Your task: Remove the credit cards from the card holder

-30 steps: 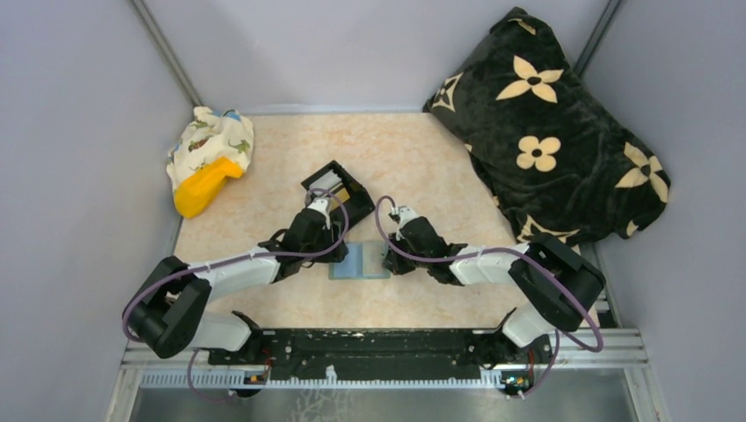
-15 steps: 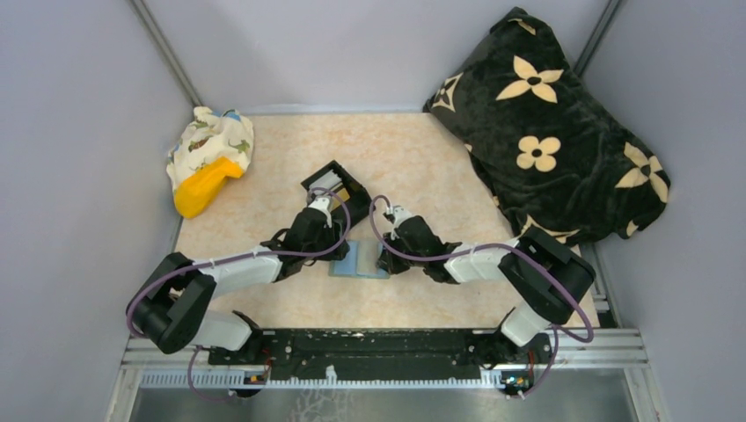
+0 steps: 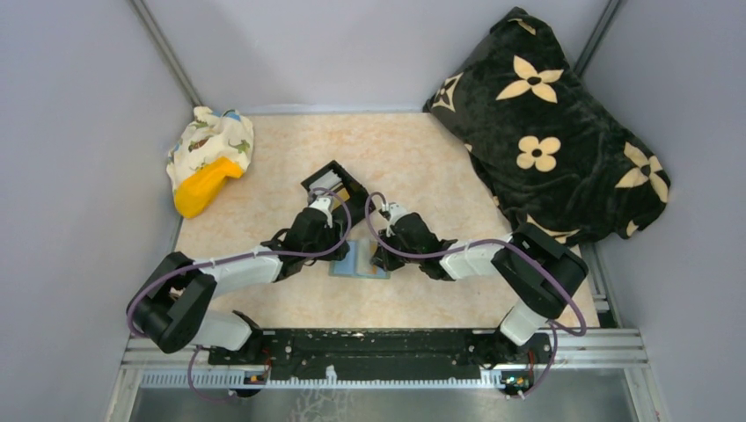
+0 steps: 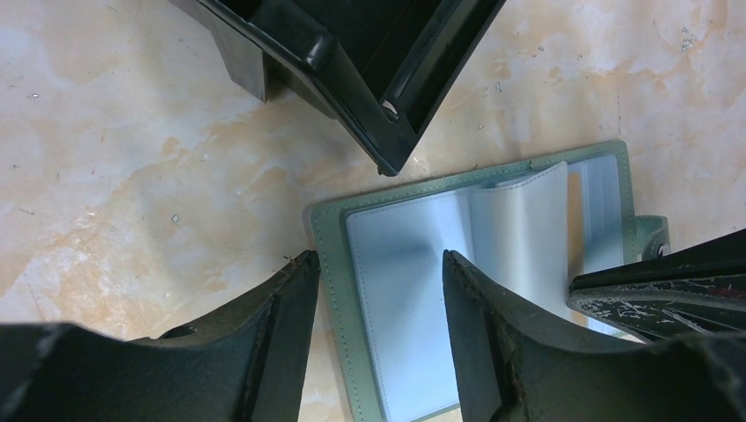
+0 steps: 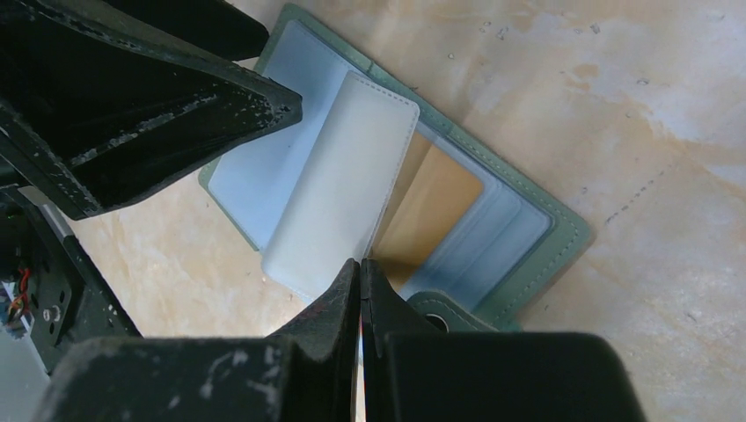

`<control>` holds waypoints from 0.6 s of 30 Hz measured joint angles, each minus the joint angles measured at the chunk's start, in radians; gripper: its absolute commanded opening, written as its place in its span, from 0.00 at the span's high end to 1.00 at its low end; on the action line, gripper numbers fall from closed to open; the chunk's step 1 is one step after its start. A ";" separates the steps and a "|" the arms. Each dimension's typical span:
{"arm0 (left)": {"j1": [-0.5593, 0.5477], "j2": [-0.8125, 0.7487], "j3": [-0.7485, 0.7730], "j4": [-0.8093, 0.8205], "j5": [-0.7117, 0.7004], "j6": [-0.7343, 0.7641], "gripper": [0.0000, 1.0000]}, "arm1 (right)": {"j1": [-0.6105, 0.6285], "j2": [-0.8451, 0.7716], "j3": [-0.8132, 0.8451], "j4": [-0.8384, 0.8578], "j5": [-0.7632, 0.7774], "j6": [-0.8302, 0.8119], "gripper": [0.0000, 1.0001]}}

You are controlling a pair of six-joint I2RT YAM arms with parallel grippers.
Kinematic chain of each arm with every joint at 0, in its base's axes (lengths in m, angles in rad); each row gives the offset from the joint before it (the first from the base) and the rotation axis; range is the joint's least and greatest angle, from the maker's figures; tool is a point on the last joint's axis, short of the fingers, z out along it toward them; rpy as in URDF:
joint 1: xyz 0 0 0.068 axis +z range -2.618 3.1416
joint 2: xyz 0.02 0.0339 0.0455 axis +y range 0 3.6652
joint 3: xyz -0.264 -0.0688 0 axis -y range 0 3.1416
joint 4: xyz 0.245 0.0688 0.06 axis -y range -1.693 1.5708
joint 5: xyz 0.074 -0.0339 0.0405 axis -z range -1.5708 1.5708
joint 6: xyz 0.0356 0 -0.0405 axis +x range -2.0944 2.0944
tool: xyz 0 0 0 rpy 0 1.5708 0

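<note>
The sage-green card holder (image 3: 359, 260) (image 4: 330, 255) (image 5: 563, 237) lies open on the table between both arms. A pale whitish stitched inner leaf (image 5: 343, 185) stands partly lifted over its blue-grey pockets. One tan-gold credit card (image 5: 437, 204) shows in a pocket beneath that leaf. My left gripper (image 4: 378, 264) (image 3: 341, 251) is open, one finger outside the holder's left edge and the other over the left pocket. My right gripper (image 5: 361, 262) (image 3: 380, 255) is shut, its tips at the leaf's lower edge beside the snap tab (image 5: 435, 315).
A black plastic box (image 3: 337, 187) (image 4: 352, 53) lies just behind the card holder, close to the left gripper. A patterned cloth with a yellow object (image 3: 209, 158) sits at the back left. A black flowered blanket (image 3: 545, 132) fills the back right.
The right arm has shifted left, bringing its shut tips onto the card holder. The left gripper has stayed in place over the holder's left edge.
</note>
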State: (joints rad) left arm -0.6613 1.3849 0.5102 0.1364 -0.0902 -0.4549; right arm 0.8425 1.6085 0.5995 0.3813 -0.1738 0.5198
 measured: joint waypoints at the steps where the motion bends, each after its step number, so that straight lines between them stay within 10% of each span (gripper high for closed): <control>1: 0.000 0.000 0.000 0.000 0.000 0.000 0.40 | 0.000 0.002 0.003 0.000 -0.002 0.000 1.00; 18: -0.007 -0.033 -0.006 -0.038 0.016 -0.003 0.40 | 0.001 0.109 0.089 0.066 -0.078 0.000 1.00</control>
State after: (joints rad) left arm -0.6682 1.3518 0.5045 0.0986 -0.0738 -0.4583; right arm 0.8436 1.7176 0.6884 0.4473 -0.2520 0.5201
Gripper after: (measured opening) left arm 0.603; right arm 0.006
